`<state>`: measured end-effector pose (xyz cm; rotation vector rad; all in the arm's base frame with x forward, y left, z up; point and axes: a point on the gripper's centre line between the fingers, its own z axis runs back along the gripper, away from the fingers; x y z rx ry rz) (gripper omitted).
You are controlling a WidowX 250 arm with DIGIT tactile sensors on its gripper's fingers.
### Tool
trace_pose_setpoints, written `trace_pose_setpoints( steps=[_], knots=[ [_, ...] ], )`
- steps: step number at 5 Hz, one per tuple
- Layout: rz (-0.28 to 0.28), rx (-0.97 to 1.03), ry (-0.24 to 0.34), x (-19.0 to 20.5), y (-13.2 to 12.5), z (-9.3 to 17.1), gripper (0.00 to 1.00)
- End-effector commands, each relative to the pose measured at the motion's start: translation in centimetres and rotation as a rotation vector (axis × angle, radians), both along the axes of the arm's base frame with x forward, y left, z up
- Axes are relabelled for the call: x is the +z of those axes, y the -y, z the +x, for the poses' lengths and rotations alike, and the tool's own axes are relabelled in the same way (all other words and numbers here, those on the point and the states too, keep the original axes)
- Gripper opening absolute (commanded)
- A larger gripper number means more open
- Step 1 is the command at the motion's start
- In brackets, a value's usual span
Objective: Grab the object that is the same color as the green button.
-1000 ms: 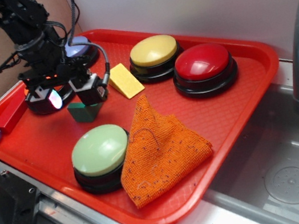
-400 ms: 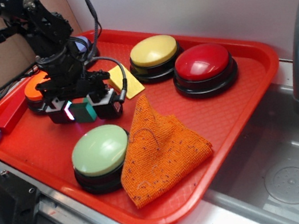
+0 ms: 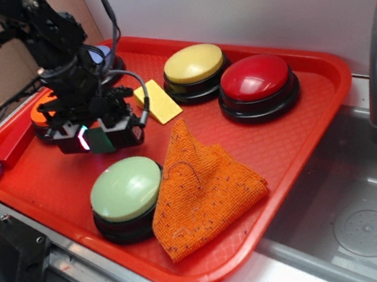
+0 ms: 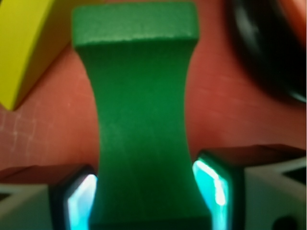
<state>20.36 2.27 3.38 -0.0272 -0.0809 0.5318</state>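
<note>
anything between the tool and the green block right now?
Nothing visible. The tool already straddles the green block, one finger on each side of its waist, with no object between them. The yellow wedge lies off to one side, clear of the fingers.

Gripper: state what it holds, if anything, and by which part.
The gripper holds the dark green block, its jaws closed against the block's two opposite sides, near the end closest to the wrist camera.
</note>
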Motion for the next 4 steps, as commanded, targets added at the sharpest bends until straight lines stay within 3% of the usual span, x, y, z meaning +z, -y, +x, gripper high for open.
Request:
trace_pose_setpoints(
  steps=[1, 3, 4],
  knots=[
    [0.001, -0.106, 0.041, 7.7, 0.1, -0.1, 0.00],
    [-0.015, -0.153, 0.109, 14.4, 1.4, -2.5, 0.00],
    [0.014, -0.078, 0.119, 15.3, 1.0, -3.7, 0.00]
  ],
)
